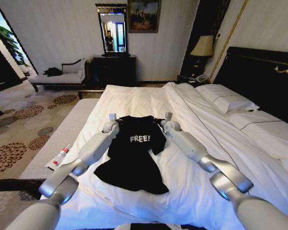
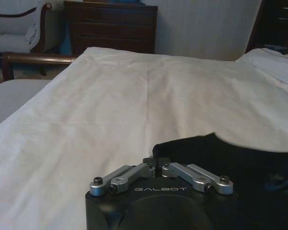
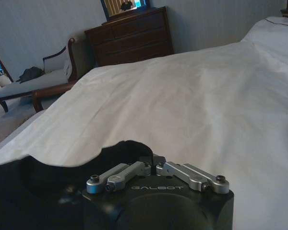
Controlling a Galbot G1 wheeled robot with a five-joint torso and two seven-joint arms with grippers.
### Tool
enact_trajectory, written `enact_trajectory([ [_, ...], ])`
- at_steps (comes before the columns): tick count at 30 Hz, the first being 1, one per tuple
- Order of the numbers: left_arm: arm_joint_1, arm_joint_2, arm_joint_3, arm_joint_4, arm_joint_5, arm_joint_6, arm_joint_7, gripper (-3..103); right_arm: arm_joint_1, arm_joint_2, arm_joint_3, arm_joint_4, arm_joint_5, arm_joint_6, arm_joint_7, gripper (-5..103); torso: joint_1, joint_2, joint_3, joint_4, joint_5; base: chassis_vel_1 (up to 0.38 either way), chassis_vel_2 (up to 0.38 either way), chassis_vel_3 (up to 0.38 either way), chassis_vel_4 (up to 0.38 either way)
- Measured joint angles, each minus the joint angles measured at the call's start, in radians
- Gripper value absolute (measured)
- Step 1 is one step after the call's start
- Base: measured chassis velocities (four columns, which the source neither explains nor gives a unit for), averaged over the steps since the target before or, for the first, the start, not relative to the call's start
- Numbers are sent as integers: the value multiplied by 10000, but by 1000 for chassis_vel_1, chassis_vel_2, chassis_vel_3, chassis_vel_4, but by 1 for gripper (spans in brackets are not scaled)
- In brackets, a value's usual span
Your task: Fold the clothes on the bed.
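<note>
Head view is evenly lit with wide-angle bending at edges; wrist views are dim, grippers' near housings blurred.

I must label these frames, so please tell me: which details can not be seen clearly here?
- Left end effector, left wrist view: fingertips meet at the T-shirt edge; the grip itself is hidden by dark cloth.
- Right end effector, right wrist view: same.
- Head view: the bed is cut by the edges.
- Head view: tube label too small.

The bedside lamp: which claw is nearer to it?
Right. The right claw sits at the T-shirt's lamp-side shoulder; the left claw is across it, farther from the lamp.
</note>
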Motion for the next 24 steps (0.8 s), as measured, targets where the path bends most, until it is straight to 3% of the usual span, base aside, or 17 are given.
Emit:
enact_trajectory([
  [11, -1033, -1507, -502, 2503, 814, -313, 325, 1, 643, 713, -44, -2059, -716, 733, -157, 0, 1, 0, -2, -9, 1, 0, 0, 0, 0],
  [24, -1180, -2018, -1039, 3898, 1765, -664, 656, 1, 856, 1280, 330, -3661, -1456, 1229, -726, 0, 1, 1, -1, -2, -1, 0, 0, 0, 0],
])
